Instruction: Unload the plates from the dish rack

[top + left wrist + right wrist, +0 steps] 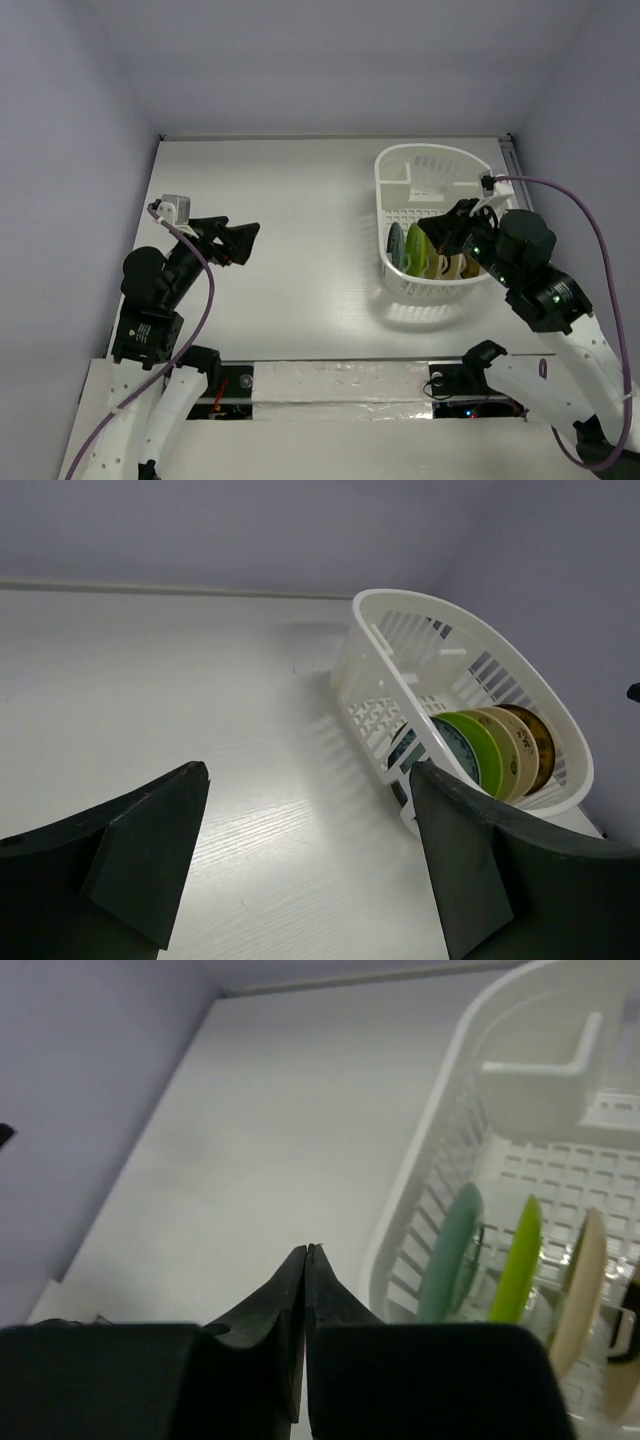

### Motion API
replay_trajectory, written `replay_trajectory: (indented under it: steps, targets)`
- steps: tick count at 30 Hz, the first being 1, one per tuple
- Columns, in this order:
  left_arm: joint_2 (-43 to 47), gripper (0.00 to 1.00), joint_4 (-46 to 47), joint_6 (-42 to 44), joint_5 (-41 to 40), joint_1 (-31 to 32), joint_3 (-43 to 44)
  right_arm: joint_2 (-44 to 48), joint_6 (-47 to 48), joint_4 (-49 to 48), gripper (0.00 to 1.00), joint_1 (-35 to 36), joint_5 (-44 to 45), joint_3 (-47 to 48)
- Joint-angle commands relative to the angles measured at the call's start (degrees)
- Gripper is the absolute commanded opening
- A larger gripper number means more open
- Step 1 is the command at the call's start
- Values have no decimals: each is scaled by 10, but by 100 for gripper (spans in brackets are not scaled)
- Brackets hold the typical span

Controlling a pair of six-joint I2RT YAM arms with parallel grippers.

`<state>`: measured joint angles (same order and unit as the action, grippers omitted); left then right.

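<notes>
While upright in slatted plastic rack, 5 round plates; left jaws apart, right jaws together.

A robot lab cell, not a home: blank lilac-grey walls close in ahead of and to both sides of the right claw, below it a plain white table, behind it a purple cable and a taped mounting rail.
</notes>
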<state>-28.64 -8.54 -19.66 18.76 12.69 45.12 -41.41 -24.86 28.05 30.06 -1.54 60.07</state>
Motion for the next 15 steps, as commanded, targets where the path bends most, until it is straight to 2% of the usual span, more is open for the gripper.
replay_trajectory:
  steps: [1, 4, 7, 10, 11, 13, 14, 15]
  targets:
    - [7, 79, 10, 16, -23, 1, 10, -17, 13, 37, 2, 23, 81, 9]
    - [14, 76, -10, 23, -49, 1, 1, -42, 13, 45, 0, 55, 122, 14]
    - [26, 62, -11, 23, -65, 1, -13, -77, 14, 53, 0, 98, 159, 30]
    - [47, 40, -18, 19, -95, 1, -32, -119, 11, 67, 0, 130, 210, 43]
    - [50, 26, -24, 16, -103, 1, -39, -128, 10, 74, 0, 136, 233, 45]
    - [58, 13, -26, 9, -122, 1, -43, -149, 6, 81, 0, 144, 254, 52]
    - [61, 3, -26, 10, -128, 1, -43, -154, 5, 84, 7, 144, 271, 54]
    - [62, 0, -28, 9, -132, 1, -43, -156, 3, 85, 14, 144, 278, 55]
